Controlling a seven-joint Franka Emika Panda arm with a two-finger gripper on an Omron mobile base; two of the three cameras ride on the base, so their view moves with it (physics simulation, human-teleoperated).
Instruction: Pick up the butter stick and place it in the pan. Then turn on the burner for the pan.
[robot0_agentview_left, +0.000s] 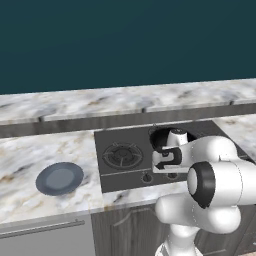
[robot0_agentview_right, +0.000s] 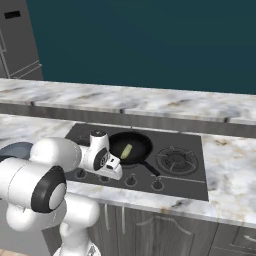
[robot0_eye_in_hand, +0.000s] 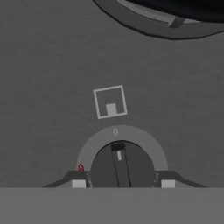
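**Inspector:** Where did the butter stick (robot0_agentview_right: 126, 150) lie relative to the gripper (robot0_eye_in_hand: 123, 183)?

**Assistant:** In the right base view it lay inside the pan (robot0_agentview_right: 131, 148), on the cooktop (robot0_agentview_right: 185, 177) near the frame's centre. The gripper sat lower left of the pan, down over the row of knobs along the cooktop's front edge, well apart from the butter. The pan's handle pointed toward lower right.

**Inspector:** The gripper's state?

**Assistant:** In the hand view its two fingertips (robot0_eye_in_hand: 78, 183) stood spread, one at each side of a dark round knob (robot0_eye_in_hand: 121, 166) at bottom centre. Contact with the knob could not be judged.

**Inspector:** Any markings?

**Assistant:** A "0" was printed on the grey ring just above the knob, and a small red flame symbol sat at the ring's lower left. Above that was a square outline with a smaller filled square inside it. The knob's pointer bar aimed at the "0". No brand name was legible.

**Inspector:** Anything else?

**Assistant:** A blue-grey plate (robot0_agentview_left: 59, 178) lay on the marble counter (robot0_agentview_left: 30, 155) at the left of the left base view.
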